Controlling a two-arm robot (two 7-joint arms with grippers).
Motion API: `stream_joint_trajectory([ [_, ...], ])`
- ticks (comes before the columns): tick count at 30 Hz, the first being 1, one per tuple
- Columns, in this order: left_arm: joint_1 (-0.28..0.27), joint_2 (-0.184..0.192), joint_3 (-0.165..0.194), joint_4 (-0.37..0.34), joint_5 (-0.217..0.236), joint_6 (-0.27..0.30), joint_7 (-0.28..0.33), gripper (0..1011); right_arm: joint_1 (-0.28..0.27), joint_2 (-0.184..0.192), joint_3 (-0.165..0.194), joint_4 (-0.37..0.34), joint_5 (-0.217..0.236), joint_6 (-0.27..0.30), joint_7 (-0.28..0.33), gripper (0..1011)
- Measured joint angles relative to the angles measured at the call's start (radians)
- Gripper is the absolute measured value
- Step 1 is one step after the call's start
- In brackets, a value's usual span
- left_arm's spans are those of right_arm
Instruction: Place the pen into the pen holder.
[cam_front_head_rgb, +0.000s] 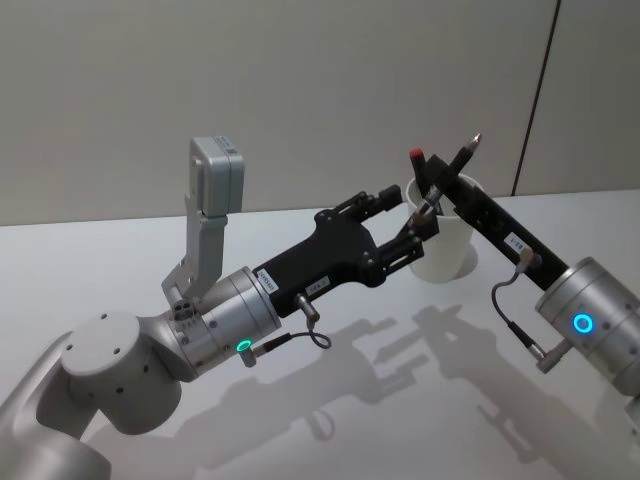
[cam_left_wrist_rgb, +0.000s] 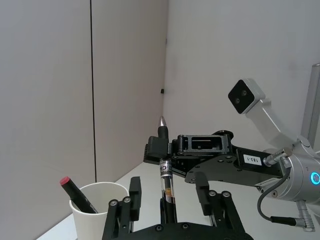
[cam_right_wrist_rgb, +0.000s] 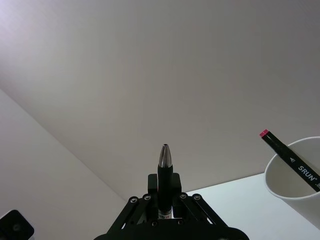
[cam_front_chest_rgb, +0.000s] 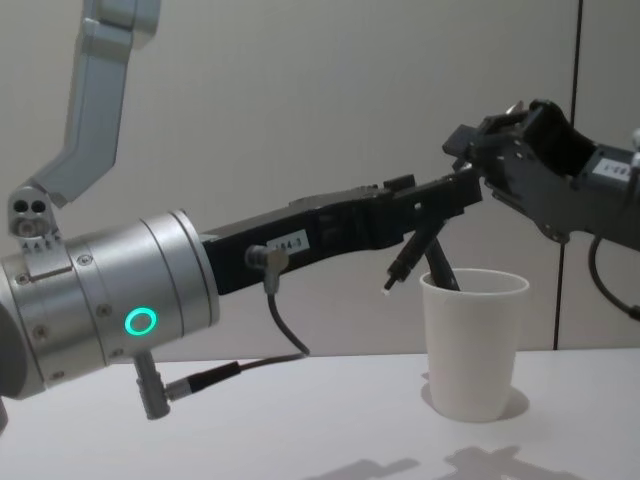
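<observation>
As the right pincer (cam_front_head_rgb: 447, 182) grips the pen (cam_front_head_rgb: 462, 158) tip-up beside the cup (cam_front_head_rgb: 445, 240) on the bench (cam_front_head_rgb: 400, 400), the left pincer (cam_front_head_rgb: 408, 225), open around its lower end, seems mid-handover and is letting go.

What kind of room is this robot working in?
Probably a lab or test room: a bare white table, plain panelled walls, and just a paper cup holding a marker.
</observation>
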Motion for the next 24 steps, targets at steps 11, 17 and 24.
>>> stream_joint_trajectory([
  [11,0.000,0.000,0.000,0.000,0.000,0.000,0.000,949,0.007,0.003,0.001,0.002,-0.010,-0.008,0.006,132],
  [17,0.000,0.000,0.000,0.000,0.000,0.000,0.000,1003,0.023,0.008,0.006,0.011,-0.039,-0.028,0.023,132],
  [24,0.000,0.000,0.000,0.000,0.000,0.000,0.000,1003,0.061,0.016,0.018,0.031,-0.103,-0.068,0.050,132],
])
